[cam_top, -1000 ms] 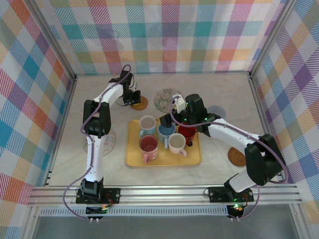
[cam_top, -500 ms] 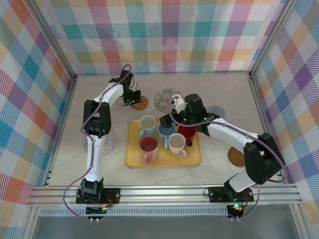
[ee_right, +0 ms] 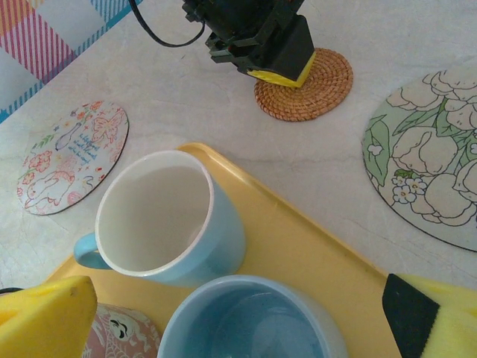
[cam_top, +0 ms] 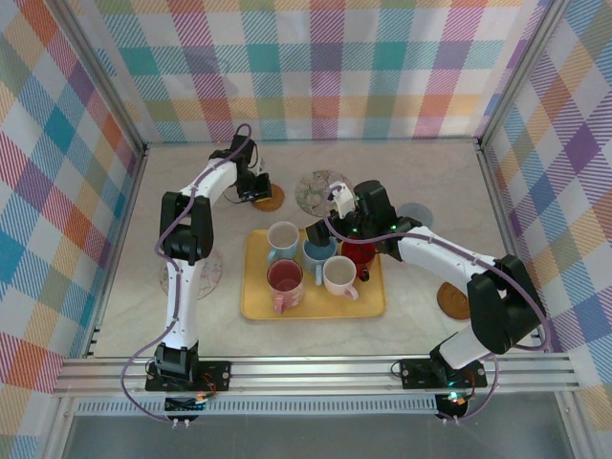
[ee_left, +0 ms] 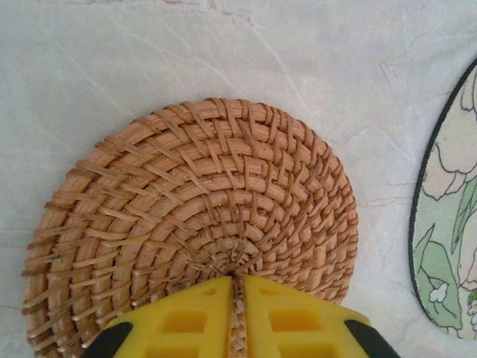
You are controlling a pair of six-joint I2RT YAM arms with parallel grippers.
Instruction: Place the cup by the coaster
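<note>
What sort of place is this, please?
Probably a lab robot test cell: checked fabric walls on an aluminium frame, two arms bolted at the table edge, a yellow tray of cups.

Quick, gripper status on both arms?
Left gripper: shut, over the middle of the wicker coaster.
Right gripper: open and empty, fingers spread over the blue cup.

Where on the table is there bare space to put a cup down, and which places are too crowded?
The pale marble table is bare between the round wicker coaster and the far rim of the yellow rectangular tray, along the back wall, and in front of the tray. Crowded: the tray, holding five cups, with the right fingers open around the blue cup.
</note>
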